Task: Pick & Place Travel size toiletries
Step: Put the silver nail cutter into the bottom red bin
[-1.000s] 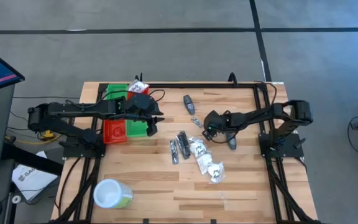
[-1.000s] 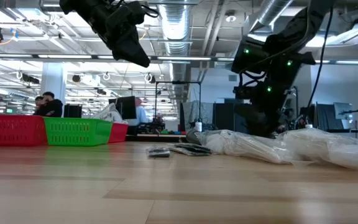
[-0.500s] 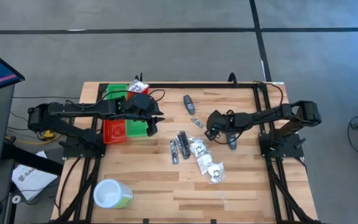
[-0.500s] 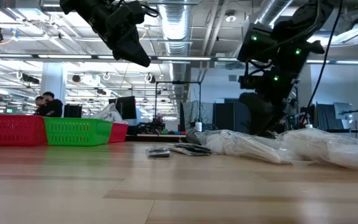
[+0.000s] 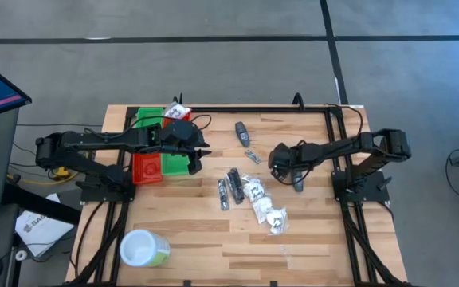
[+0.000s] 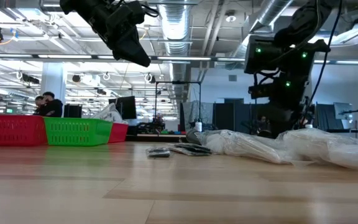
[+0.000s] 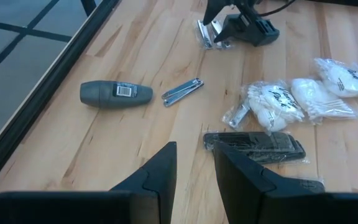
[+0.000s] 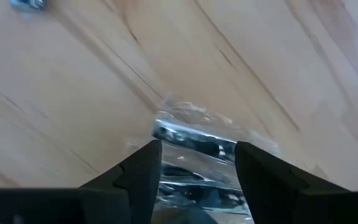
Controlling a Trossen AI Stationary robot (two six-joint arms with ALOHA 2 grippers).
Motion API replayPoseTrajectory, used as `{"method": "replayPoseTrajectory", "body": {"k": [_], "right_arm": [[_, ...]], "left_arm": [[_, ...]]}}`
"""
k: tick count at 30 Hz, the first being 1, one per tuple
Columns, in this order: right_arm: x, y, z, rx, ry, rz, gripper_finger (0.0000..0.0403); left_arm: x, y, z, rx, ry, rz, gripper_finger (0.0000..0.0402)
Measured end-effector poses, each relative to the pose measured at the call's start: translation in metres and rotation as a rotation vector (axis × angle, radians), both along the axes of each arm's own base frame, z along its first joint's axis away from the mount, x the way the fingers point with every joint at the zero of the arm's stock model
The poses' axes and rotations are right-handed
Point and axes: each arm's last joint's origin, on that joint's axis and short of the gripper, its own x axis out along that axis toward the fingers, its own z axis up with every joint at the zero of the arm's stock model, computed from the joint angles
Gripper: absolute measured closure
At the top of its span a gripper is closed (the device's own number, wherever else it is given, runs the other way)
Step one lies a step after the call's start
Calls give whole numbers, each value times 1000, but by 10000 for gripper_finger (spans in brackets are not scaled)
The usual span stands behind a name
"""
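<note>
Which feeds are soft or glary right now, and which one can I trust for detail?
Right wrist view: blurred close-up, the clear-wrapped packet between the right gripper fingers glints with glare. Low view: bright ceiling lights behind leave the left gripper a silhouette; foreground table soft. Left wrist view: sharpest, label on the grey bottle visible. High view: evenly lit, items small.
</note>
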Motion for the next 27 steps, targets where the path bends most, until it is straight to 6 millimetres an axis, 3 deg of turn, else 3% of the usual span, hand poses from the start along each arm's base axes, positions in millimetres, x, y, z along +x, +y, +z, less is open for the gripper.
{"method": "replayPoseTrajectory", "body": {"k": [17,27], "right_arm": [[-12,-31,-2,102,147,151,208],[-14,-38,-2,104,220,313,216]], "left_arm": [[0,0,0,0,-2,0,300],[0,0,0,0,-4,0,300]]}}
